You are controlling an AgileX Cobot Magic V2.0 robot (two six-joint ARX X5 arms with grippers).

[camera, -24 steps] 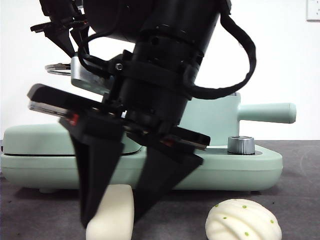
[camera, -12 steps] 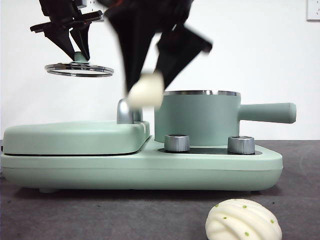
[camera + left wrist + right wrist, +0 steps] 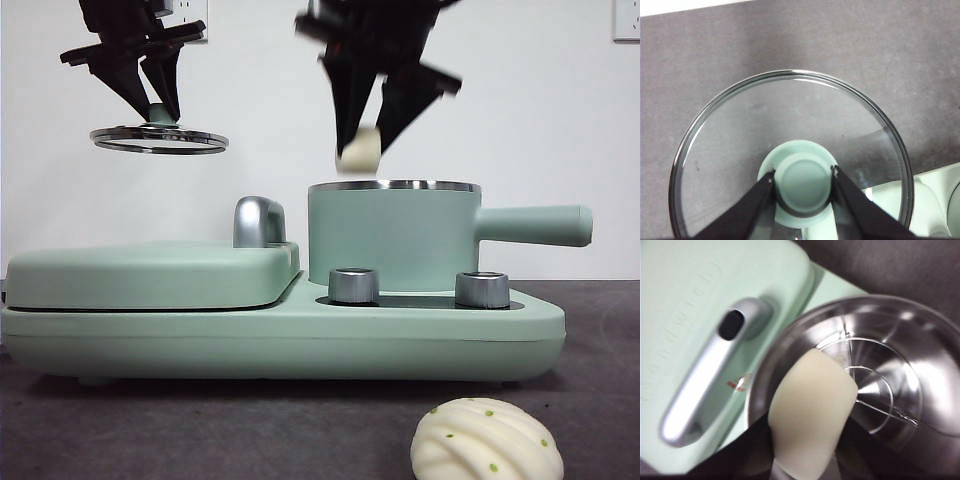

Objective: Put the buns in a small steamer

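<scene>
The smooth oblong bun (image 3: 359, 150) hangs just above the steel rim of the small steamer (image 3: 395, 240), and my right gripper (image 3: 368, 140) is shut on it. In the right wrist view that bun (image 3: 810, 412) hangs over the near edge of the steamer's open steel bowl (image 3: 890, 370). The round ridged bun (image 3: 486, 444) with green dots lies on the dark table in front. My left gripper (image 3: 160, 105) is shut on the green knob (image 3: 803, 182) of the glass lid (image 3: 158, 139), held high at the left, above the griddle.
The flat mint-green griddle plate (image 3: 150, 275) with its steel handle (image 3: 258, 222) sits left of the steamer on the shared base (image 3: 300, 345). Two steel dials (image 3: 353, 285) stand at the base's front. The steamer's straight handle (image 3: 535, 225) points right.
My right gripper closed on the oblong bun on the table, lifted it and carried it up and back to just over the steamer's rim. The left gripper and lid have stayed still.
</scene>
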